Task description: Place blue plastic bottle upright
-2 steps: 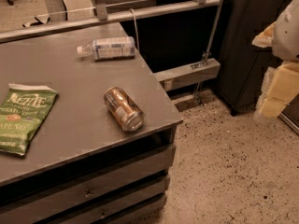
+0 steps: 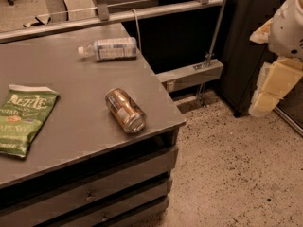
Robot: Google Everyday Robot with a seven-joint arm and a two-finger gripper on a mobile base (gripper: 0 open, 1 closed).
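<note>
The bottle (image 2: 110, 48) lies on its side at the far part of the table (image 2: 71, 79), near the right edge. It is clear plastic, with a white cap pointing left and a pale label with small print. The gripper (image 2: 271, 86) hangs at the right, over the floor, well apart from the bottle; its jaws are wide open.

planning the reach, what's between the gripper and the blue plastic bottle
Camera view: only bare table, then a grey ledge, between the blue plastic bottle and the gripper at far right. The can sits off that line.
</note>
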